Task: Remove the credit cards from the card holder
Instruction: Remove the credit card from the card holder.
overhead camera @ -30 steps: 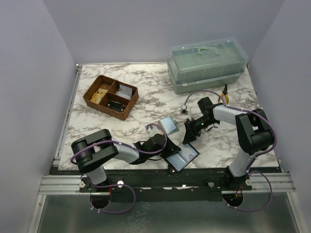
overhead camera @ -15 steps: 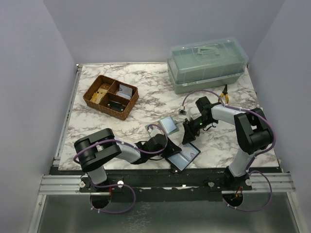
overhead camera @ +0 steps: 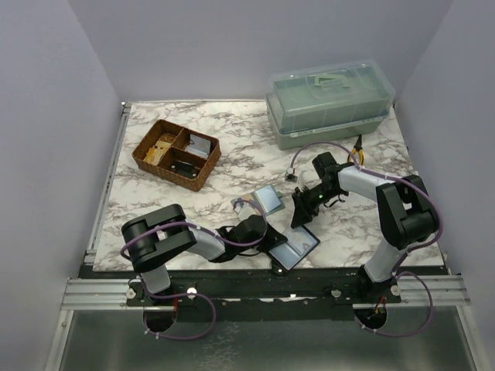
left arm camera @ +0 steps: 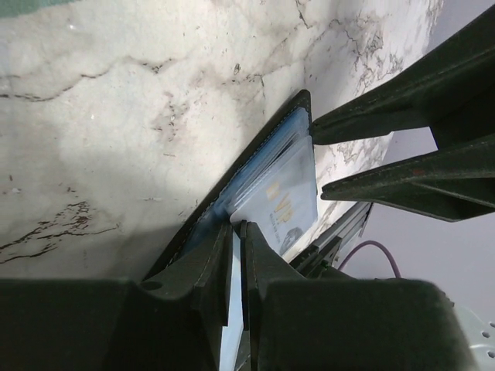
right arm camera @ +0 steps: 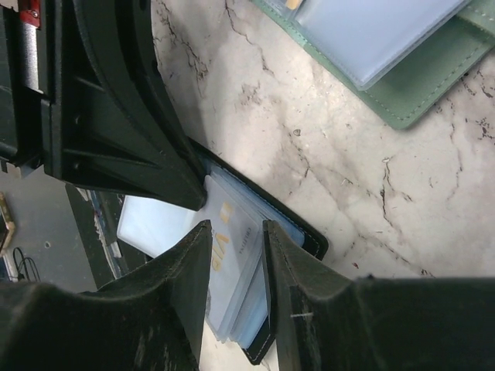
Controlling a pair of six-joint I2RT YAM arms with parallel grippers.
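Observation:
The black card holder (overhead camera: 303,241) lies open near the table's front edge, its pale blue inside up. In it, pale blue credit cards (left arm camera: 282,197) are fanned; the top one has gold letters. My left gripper (overhead camera: 272,252) is at the holder's far-left edge, and in the left wrist view its jaws (left arm camera: 237,226) are shut on a thin pale card edge. My right gripper (overhead camera: 299,220) comes down from the far side. In its own view it (right arm camera: 236,226) stands open astride the credit cards (right arm camera: 232,251), with one finger by the card holder's black rim (right arm camera: 309,236).
A green wallet (overhead camera: 268,198) with clear sleeves lies just behind the holder. A brown wicker tray (overhead camera: 166,174) sits at the back left and a lidded plastic box (overhead camera: 329,100) at the back right. A yellow-handled tool (overhead camera: 357,151) lies near the right arm.
The left jaws have closed down onto the card edge. The right jaws have narrowed a little, and the right gripper has stayed in place over the holder.

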